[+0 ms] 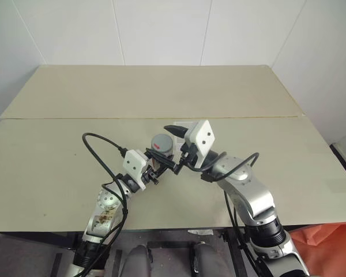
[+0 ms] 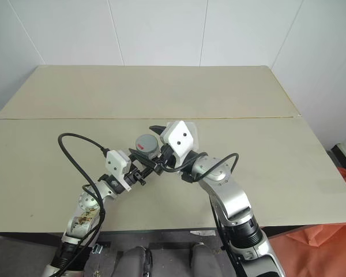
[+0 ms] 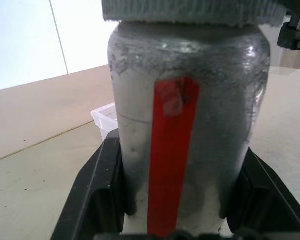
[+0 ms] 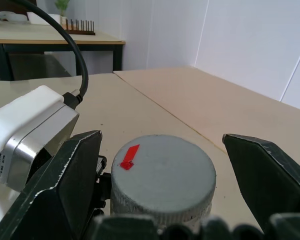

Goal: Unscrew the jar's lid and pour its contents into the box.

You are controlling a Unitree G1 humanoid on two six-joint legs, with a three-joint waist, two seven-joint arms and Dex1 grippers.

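My left claw (image 1: 157, 171) clenched on jar (image 3: 185, 130); right claw (image 4: 162, 165) spread around lid (image 4: 163, 176), untouched. Box (image 3: 106, 118) mostly hidden behind jar.

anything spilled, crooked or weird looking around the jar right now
Nothing stands out. The jar sits upright in the left gripper, the lid on square, the right gripper open around it. No spill on the table.

Two pale beige tabletops (image 1: 161, 92) meet along a straight seam beneath plain white panelled walls (image 1: 161, 29). At five o'clock, orange-red fabric (image 1: 328, 248) lies on the floor. A second table (image 4: 55, 37) carries a slotted rack (image 4: 80, 26).
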